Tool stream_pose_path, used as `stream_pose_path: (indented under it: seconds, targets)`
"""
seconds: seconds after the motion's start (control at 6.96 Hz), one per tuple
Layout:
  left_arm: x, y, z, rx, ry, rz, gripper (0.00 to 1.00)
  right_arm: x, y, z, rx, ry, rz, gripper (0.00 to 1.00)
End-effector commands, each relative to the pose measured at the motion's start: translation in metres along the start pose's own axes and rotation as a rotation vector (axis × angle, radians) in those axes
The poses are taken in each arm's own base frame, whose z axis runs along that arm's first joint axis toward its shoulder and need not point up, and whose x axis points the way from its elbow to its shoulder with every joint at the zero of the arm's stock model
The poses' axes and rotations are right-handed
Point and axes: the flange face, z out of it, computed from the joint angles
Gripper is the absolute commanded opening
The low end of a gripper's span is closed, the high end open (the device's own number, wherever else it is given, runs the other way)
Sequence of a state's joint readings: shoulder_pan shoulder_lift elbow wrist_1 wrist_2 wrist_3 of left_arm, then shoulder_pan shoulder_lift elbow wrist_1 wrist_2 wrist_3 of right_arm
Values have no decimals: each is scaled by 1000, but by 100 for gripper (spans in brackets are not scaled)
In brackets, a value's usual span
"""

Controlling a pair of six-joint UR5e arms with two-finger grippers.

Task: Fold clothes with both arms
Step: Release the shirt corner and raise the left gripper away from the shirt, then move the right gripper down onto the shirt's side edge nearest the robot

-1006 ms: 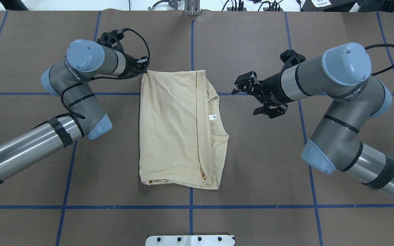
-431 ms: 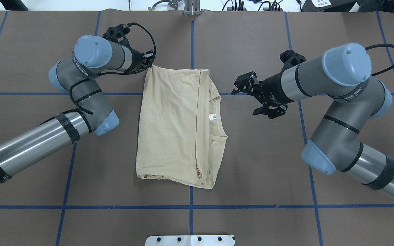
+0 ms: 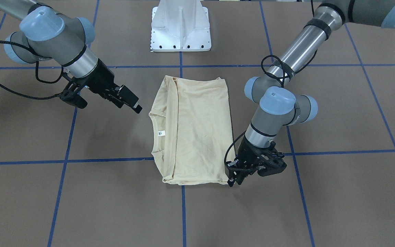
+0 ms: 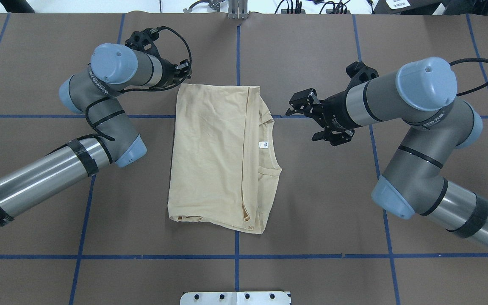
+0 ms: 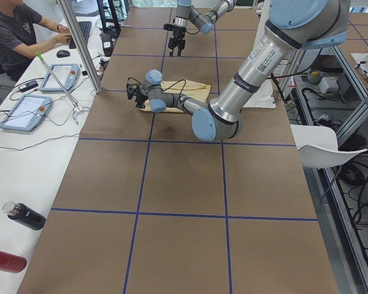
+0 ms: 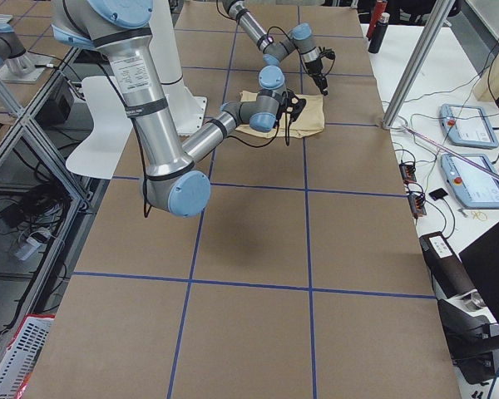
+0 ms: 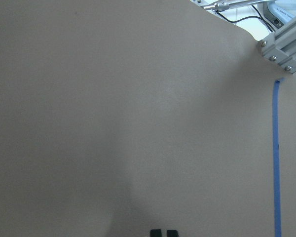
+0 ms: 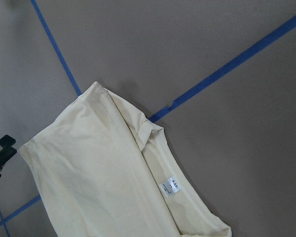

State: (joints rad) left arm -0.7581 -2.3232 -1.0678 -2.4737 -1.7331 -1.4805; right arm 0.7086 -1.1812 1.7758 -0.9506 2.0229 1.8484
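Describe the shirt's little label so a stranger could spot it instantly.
On the brown table with blue tape lines lies one folded pale yellow shirt. Along its edge with the curved neck opening sits a small white label, the only white patch on the plain cloth.

Grey-and-silver, black-cabled left arm and right arm, light blue caps, seemingly white lettering.

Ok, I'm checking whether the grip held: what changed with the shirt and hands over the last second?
The left hand tugged the shirt by its far corner away from the robot, skewing it slightly, then appears to have let go: the corner now lies flat, clear of that hand. The right hand stayed open beside the collar; the fold is unchanged.
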Motion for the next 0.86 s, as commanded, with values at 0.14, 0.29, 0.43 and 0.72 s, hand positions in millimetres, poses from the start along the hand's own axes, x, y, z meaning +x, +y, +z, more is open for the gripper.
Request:
stream_pose_path:
  seconds: [0.14, 0.29, 0.43, 0.72]
  targets:
    - [-41, -34, -20, 43, -26, 90, 100, 4, 29, 21, 20, 0, -28, 100]
    - [-48, -43, -38, 46, -11, 120, 100, 8, 54, 42, 66, 15, -77, 100]
    - [-59, -56, -56, 26, 5, 118, 100, -2, 65, 46, 79, 109, -185, 100]
    - [-78, -62, -100, -26, 54, 116, 100, -17, 102, 59, 64, 268, -383, 100]
